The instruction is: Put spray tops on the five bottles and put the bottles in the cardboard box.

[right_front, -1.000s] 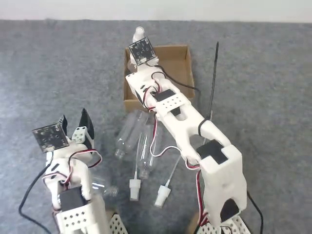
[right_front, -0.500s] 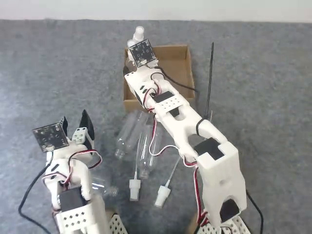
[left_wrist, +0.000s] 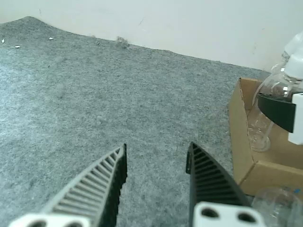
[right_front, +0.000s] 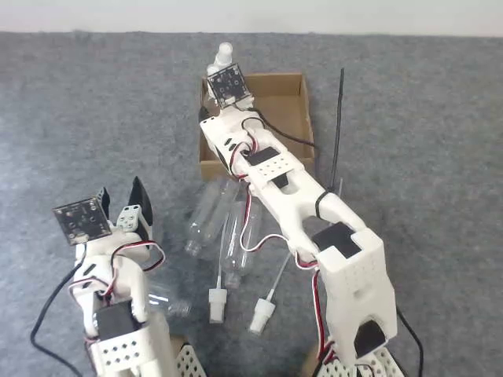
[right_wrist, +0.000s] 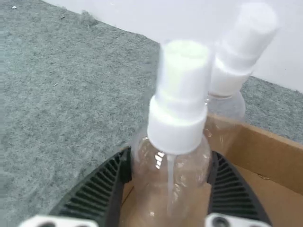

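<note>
Grey felt covers the tabletop (right_front: pixel 94 102). The right gripper (right_wrist: pixel 169 163) is opening around a capped bottle (right_wrist: pixel 176 127), upright at the far corner of the cardboard box (right_front: pixel 287 110), just beside a second bottle (right_wrist: pixel 232 90). Letting go while tilted could topple both. The left gripper (left_wrist: pixel 156 151) gapes, empty.

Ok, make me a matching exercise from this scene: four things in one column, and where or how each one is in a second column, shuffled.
Column one
1. left gripper
2. right gripper
3. loose spray tops
4. capless bottles

Column two
a. on their sides just in front of the cardboard box
b. open above bare carpet
c. lying with dip tubes toward the box
d. opening around a capped bottle

Pairs: 1-b, 2-d, 3-c, 4-a.
</note>
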